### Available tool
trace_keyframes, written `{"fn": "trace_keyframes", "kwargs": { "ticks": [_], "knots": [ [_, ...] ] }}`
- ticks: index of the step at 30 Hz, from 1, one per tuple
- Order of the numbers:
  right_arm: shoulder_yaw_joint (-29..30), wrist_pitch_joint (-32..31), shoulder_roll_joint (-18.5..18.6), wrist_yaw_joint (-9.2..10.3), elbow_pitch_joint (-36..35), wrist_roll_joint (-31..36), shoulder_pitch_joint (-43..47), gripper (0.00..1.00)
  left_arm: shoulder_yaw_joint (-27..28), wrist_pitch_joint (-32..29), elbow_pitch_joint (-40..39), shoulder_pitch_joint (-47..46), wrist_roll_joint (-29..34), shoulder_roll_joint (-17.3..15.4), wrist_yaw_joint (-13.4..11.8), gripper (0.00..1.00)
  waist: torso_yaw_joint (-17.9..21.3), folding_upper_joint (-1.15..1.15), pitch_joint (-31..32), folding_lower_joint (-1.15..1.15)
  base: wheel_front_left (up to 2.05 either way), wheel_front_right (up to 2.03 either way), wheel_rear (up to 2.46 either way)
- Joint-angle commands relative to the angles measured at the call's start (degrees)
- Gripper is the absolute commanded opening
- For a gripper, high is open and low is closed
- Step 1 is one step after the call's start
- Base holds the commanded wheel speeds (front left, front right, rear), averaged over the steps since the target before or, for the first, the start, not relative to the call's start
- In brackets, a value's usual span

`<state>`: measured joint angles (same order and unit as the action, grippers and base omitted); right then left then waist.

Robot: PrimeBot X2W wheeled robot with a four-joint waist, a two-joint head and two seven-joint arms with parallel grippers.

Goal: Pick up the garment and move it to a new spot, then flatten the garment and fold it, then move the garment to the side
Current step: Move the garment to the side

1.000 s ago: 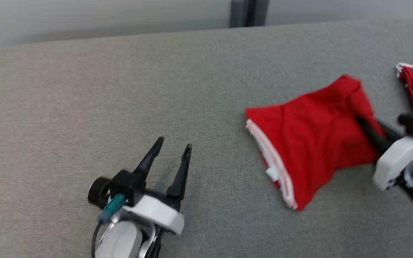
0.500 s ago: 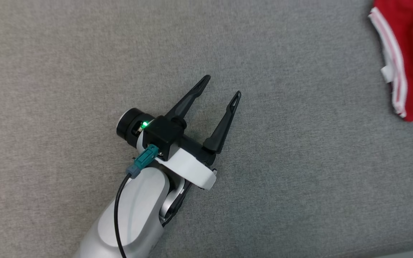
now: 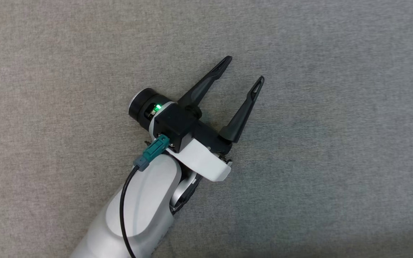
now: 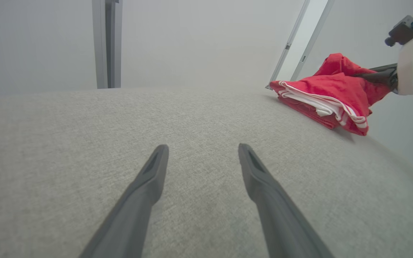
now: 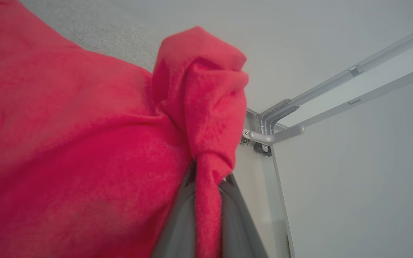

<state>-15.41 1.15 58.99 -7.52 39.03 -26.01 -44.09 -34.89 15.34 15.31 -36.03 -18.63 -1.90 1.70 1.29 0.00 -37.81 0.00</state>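
Left gripper point(image 3: 244, 70): jaws spread wide, empty, low over the grey table point(image 3: 335, 161). Right gripper point(image 5: 209, 181): jaws pinching a bunched fold of the red garment point(image 4: 330, 91), which is held up off the table, well apart from the left gripper.

Folded red garment point(image 4: 330, 89), white-striped edge

Looks like a lab or test bay. Shown by the broad table point(image 3: 335, 107) covered in plain grey cloth, bare pale wall panels point(image 4: 192, 43) on the far side, and grey metal posts point(image 4: 107, 43) and rails point(image 5: 353, 70) framing them.
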Motion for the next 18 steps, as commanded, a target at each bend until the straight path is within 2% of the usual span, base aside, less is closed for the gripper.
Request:
{"fn": "trace_keyframes", "kwargs": {
  "ticks": [1,5,6,13,18],
  "knots": [
    [0.3,0.3,0.0,0.07,0.6,0.4,-0.8,0.0,0.6,-0.4,2.2,0.6,0.1,-1.9,-0.5,1.0,-0.8,0.0,-0.9,0.0,0.0,0.0,0.0],
    [2.5,0.8,-1.4,0.07,5.2,3.6,-2.7,0.0,0.7,-0.5,2.8,0.8,0.2,-2.3,-0.5,1.0,-1.9,0.0,-2.2,0.0,0.0,0.0,0.0],
    [2.7,0.7,-1.9,0.07,6.2,4.4,-3.0,1.0,0.7,-0.6,3.0,0.8,0.2,-2.4,-0.5,1.0,-2.1,0.0,-2.4,0.0,0.0,0.0,0.0],
    [4.0,-0.8,-5.4,0.06,12.6,9.5,-5.6,1.0,1.4,-0.7,3.6,2.4,-0.4,-2.6,-0.8,1.0,-2.7,0.0,-0.8,0.0,0.0,0.0,0.0],
    [5.5,1.6,-8.1,0.06,14.6,13.6,-7.3,1.0,1.7,-0.5,2.9,3.1,-0.8,-1.7,-0.9,1.0,-2.5,0.0,3.0,0.0,0.0,0.0,0.0]
  ]
}}
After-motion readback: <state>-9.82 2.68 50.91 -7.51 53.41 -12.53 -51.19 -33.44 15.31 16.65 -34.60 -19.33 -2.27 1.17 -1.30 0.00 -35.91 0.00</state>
